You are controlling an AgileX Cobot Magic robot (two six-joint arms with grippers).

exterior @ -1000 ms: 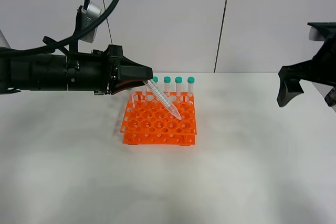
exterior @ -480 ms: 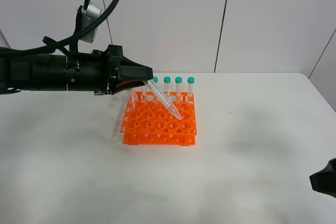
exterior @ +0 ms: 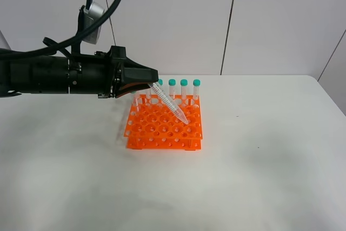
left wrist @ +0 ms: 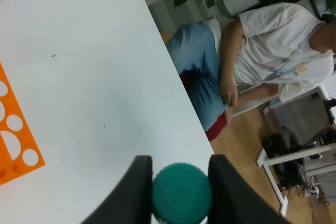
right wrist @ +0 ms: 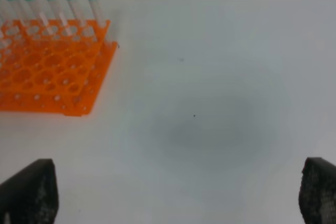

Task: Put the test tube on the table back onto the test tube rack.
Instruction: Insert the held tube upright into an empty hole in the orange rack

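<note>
Left gripper (exterior: 153,83) sits above the rack's (exterior: 162,143) back-left corner, arm reaching in level from the rack's left. Its 2 fingers (left wrist: 137,192) are closed on the teal cap of the tube (exterior: 171,105); the left wrist view shows the cap (left wrist: 182,192) pinched between them.

Tube is off the table (exterior: 259,166), tilted, cap end up in the gripper, pointed tip slanting down and to the right over the rack's middle holes. Cannot tell whether the tip has entered a hole or only touches the top tier.

Rack rests flat on the table, orange, 2 tiers. Other tubes (right wrist: 50,4) stand upright along its back row; 5 teal caps count in the right wrist view, 4 in the high view.

Right gripper (right wrist: 172,198) is out of the high view. Its wrist camera looks at the table to the right of the rack (right wrist: 58,72), with the 2 fingertips (right wrist: 29,192) spread wide apart, nothing between them
</note>
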